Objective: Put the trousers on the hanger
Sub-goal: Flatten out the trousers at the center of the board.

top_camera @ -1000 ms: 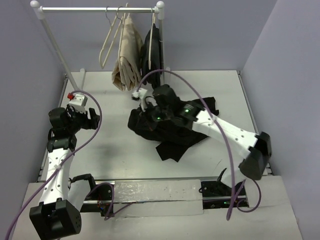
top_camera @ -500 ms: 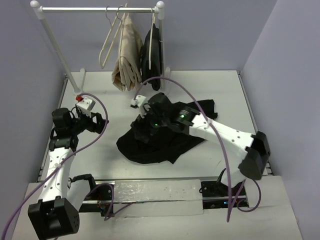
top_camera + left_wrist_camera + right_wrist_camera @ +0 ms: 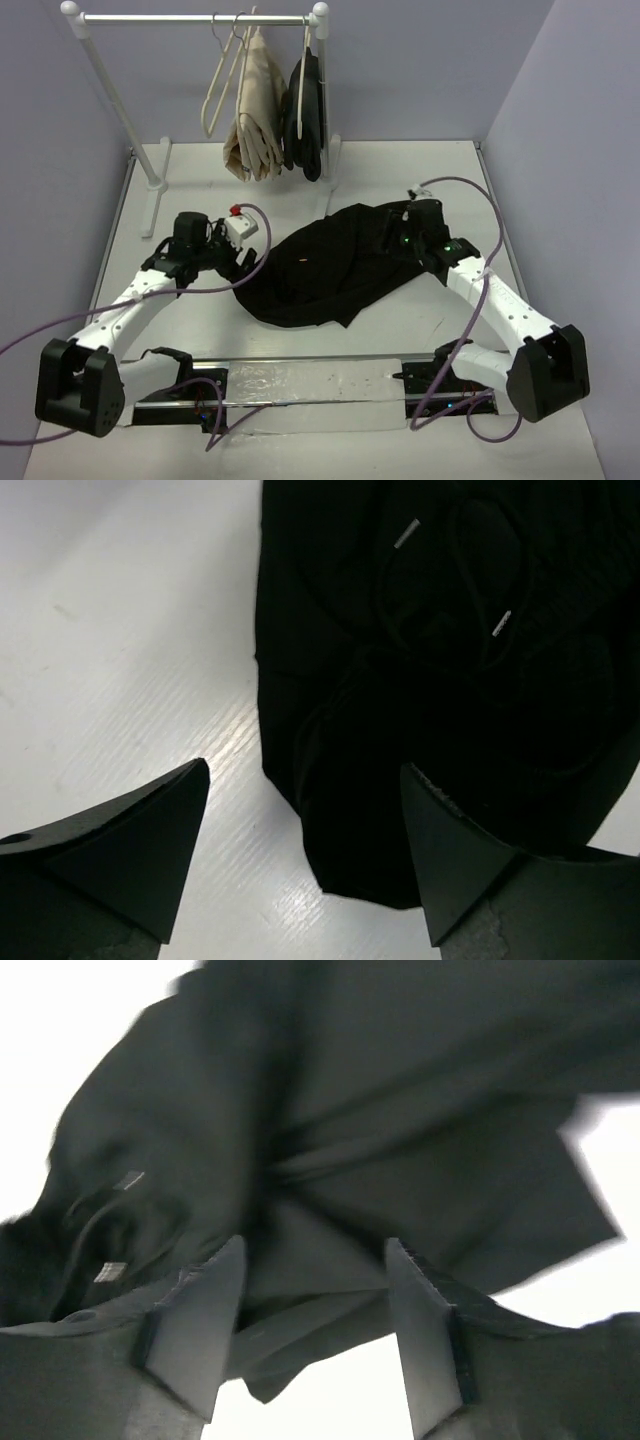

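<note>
Your top view looks down from high behind the near edge and takes in the whole worktop (image 3: pixel 390 325). Each wrist view peers past its own fingers (image 3: pixel 130 850), close over the trousers (image 3: pixel 330 265), which all three views share.

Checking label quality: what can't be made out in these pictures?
Right wrist view: motion blur; whether the right gripper touches the limp black trousers is unclear.
Top view: the trousers' legs, lost in the crumpled heap.
Left wrist view: trousers cut off by top and right edges.
</note>
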Robot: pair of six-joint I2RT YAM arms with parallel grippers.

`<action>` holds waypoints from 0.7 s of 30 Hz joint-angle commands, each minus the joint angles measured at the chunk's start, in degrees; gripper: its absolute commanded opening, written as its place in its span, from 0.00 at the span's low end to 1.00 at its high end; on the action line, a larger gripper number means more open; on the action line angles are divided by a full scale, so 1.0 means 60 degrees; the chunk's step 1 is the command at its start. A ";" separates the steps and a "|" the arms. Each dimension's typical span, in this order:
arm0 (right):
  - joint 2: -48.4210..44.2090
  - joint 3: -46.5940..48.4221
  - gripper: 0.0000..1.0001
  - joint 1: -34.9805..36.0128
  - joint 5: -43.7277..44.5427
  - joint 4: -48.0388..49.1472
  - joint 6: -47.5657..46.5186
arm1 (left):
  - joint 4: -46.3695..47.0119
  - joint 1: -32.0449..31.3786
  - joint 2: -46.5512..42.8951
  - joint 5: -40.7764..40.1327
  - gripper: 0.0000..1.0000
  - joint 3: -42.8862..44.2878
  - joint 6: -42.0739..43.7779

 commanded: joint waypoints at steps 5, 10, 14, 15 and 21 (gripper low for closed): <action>0.0471 -0.0362 0.84 -0.2021 0.0402 -0.0270 0.1673 | 0.1263 -0.0967 0.1391 -0.0871 0.95 0.0347 0.1445; 0.1700 0.0077 0.89 -0.2520 0.0490 -0.0006 0.1659 | 0.1967 -0.1188 0.2373 -0.1471 0.98 0.0376 0.2106; 0.2711 0.0078 0.88 -0.2857 0.0476 0.0462 0.1790 | 0.2041 -0.1188 0.2771 -0.1489 0.95 0.0581 0.2515; 0.3105 0.0093 0.87 -0.2915 0.0476 0.0507 0.1805 | 0.2012 -0.1188 0.2771 -0.1313 0.92 0.0596 0.2618; 0.3871 0.0049 0.87 -0.3179 0.0959 0.0303 0.1995 | 0.1733 -0.1188 0.2625 -0.0272 0.53 0.0655 0.2327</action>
